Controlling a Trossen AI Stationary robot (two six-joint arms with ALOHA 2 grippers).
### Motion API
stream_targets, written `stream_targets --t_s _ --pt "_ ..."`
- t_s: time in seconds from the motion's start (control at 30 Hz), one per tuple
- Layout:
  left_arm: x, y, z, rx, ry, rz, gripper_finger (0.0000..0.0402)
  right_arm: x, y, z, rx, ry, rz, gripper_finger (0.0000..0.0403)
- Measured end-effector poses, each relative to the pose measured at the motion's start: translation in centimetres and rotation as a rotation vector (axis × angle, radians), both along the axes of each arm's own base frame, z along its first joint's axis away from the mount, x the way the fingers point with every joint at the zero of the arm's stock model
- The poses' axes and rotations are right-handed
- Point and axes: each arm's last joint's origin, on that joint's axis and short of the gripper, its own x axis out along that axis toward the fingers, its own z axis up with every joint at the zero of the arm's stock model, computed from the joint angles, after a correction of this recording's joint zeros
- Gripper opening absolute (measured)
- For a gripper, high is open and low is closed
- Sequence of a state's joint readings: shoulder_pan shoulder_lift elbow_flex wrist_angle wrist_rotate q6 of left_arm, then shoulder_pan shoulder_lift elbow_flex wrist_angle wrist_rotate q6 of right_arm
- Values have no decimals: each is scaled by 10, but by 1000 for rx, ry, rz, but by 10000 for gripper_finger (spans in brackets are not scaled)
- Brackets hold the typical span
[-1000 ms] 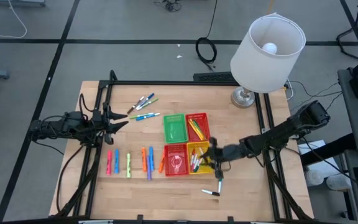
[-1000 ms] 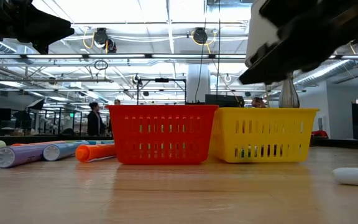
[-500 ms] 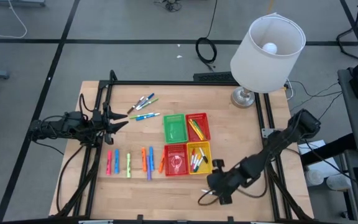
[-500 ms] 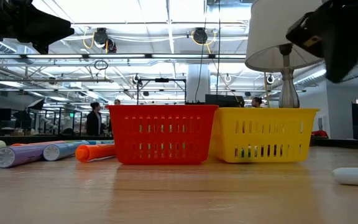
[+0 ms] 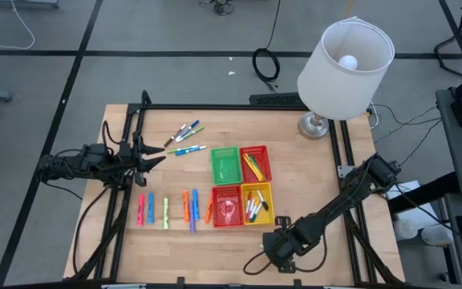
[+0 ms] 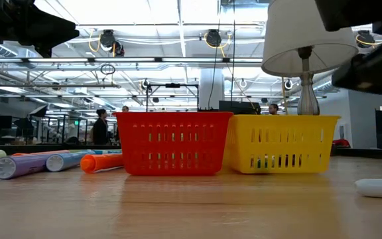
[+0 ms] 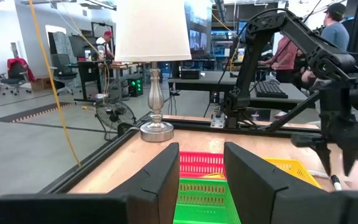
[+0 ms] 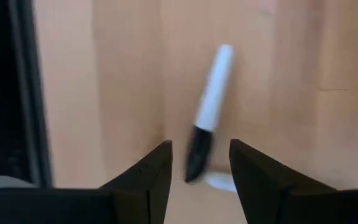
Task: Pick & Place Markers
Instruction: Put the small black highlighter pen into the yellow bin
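The right claw (image 5: 283, 250) is being held low over the front of the worktop (image 5: 319, 172), its fingers (image 8: 143, 177) apart, empty, and a white marker with a black cap (image 8: 208, 112) is lying on the wood between them. Other markers (image 5: 167, 213) are lying in a row left of the red basket (image 5: 226, 206); more are lying in the yellow basket (image 5: 256, 203). The left claw (image 5: 155, 156) is being held at the left edge, fingers apart, empty.
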State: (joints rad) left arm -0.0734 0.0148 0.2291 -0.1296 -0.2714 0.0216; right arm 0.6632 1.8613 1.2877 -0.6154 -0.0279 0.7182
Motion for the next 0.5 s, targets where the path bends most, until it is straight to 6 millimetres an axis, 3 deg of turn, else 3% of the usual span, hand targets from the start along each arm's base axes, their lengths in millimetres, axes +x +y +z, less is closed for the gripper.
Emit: stream_targets --t_s 0.33,0.5 --pt "0 0 0 0 0 0 134 3 -2 -2 -16 -25 -19 151" --pt "0 0 0 0 0 0 134 7 0 -17 -28 0 -20 151"
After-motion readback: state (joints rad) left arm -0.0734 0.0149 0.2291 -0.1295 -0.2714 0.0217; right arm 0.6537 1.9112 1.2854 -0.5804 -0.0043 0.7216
